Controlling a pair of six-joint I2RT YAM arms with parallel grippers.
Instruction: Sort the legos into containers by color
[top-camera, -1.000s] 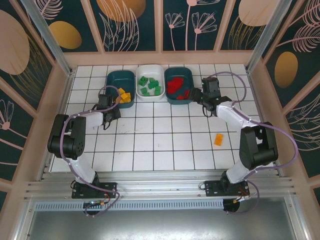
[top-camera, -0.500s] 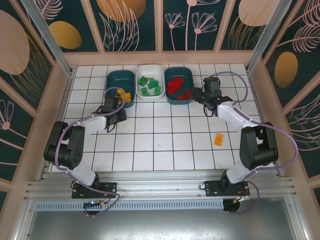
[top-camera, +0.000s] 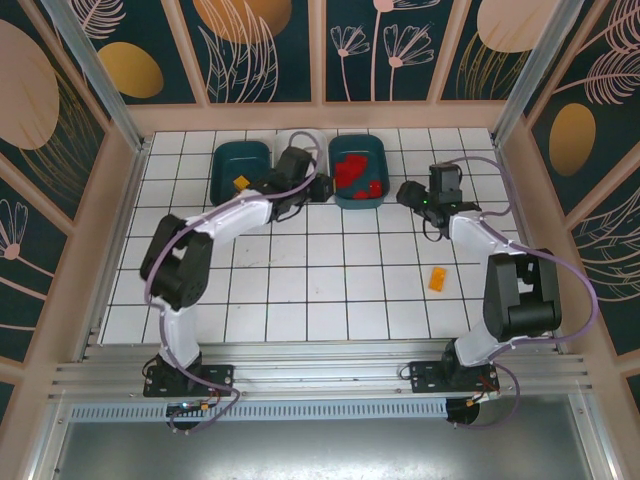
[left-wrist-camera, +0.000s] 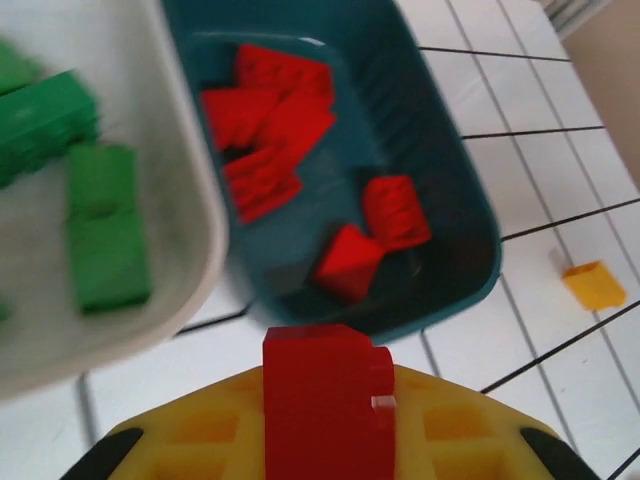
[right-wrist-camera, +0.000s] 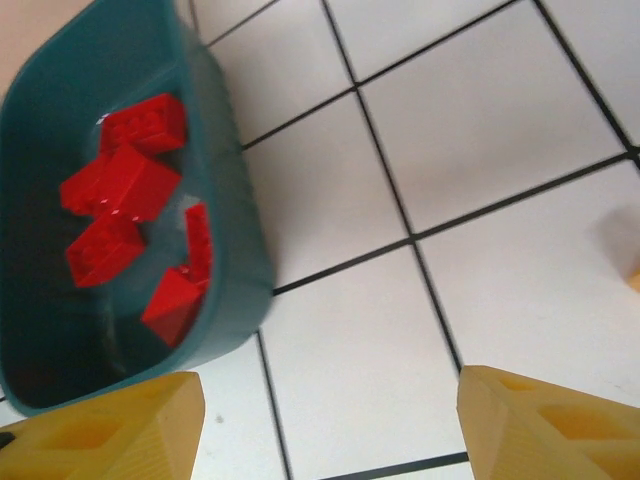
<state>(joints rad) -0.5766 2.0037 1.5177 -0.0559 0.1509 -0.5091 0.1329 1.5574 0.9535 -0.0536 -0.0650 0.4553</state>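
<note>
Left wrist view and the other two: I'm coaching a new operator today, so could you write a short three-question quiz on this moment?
1. True or false: the left pincer grips a green brick.
2. The teal tub beside the open right pincer holds bricks of which colour? A. green; B. red; C. yellow.
3. What colour is the loose brick lying on the tiles?
Key: 1. False, it grips a red brick. 2. B. 3. Orange-yellow.
</note>
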